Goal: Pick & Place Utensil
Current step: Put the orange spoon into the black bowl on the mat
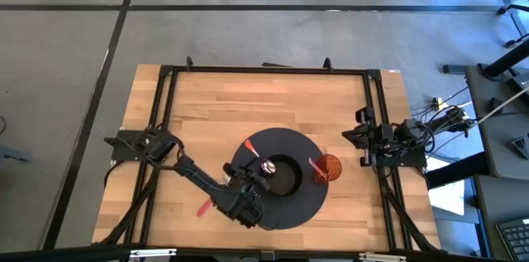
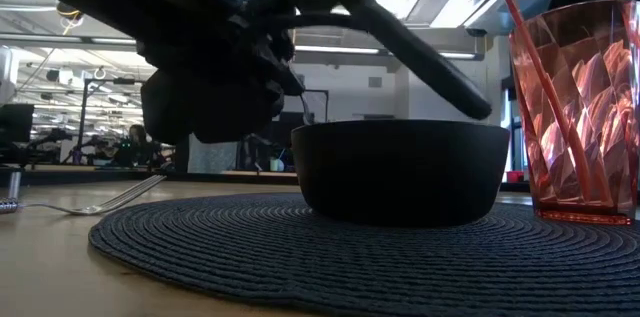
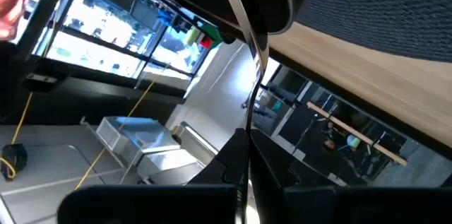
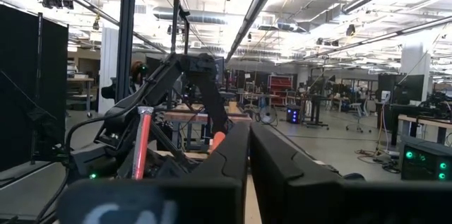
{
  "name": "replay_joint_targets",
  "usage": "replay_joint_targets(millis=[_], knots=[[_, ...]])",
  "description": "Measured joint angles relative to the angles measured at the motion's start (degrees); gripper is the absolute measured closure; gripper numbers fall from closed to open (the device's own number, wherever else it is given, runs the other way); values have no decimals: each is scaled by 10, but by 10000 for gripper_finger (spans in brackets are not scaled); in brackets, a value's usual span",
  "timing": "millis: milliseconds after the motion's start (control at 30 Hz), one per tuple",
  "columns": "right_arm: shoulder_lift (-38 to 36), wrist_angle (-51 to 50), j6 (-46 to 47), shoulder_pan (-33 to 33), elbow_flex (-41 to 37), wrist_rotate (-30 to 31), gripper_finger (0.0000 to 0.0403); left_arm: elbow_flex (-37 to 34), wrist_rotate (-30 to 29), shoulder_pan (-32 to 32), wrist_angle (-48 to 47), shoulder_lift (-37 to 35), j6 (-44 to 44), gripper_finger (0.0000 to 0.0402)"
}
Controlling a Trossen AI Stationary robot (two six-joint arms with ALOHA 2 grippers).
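Even overhead light fills the high view, shadows soft under the left arm (image 1: pixel 198 178). In the low view, bright ceiling strips backlight the bowl (image 2: pixel 400 172) into silhouette while the cup (image 2: pixel 578 107) glows. Near fingers in both wrist views are blurred.

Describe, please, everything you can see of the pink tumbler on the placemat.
The pink tumbler is translucent, plastic-looking with faceted walls, and stands upright on the right edge of the round dark woven placemat, beside the black bowl but apart from it. A red-handled utensil leans inside it, its handle sticking out above the rim.

Grey concrete floor (image 1: pixel 248 30), ceiling strip lights (image 4: pixel 261 5)
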Motion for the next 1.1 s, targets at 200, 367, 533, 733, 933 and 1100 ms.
replay_joint_targets(millis=[200,367,533,733,933,1100], knots=[[0,0,2,0,0,0,386,0,1,10,0,2,6,400],[0,0,0,0,0,0,386,0,2,12,0,2,16,400],[0,0,0,0,0,0,386,0,11,12,0,2,28,400],[0,0,0,0,0,0,386,0,18,11,2,2,41,400],[0,0,0,0,0,0,386,0,26,20,17,2,62,400],[0,0,-9,0,0,0,386,0,28,27,23,2,68,400]])
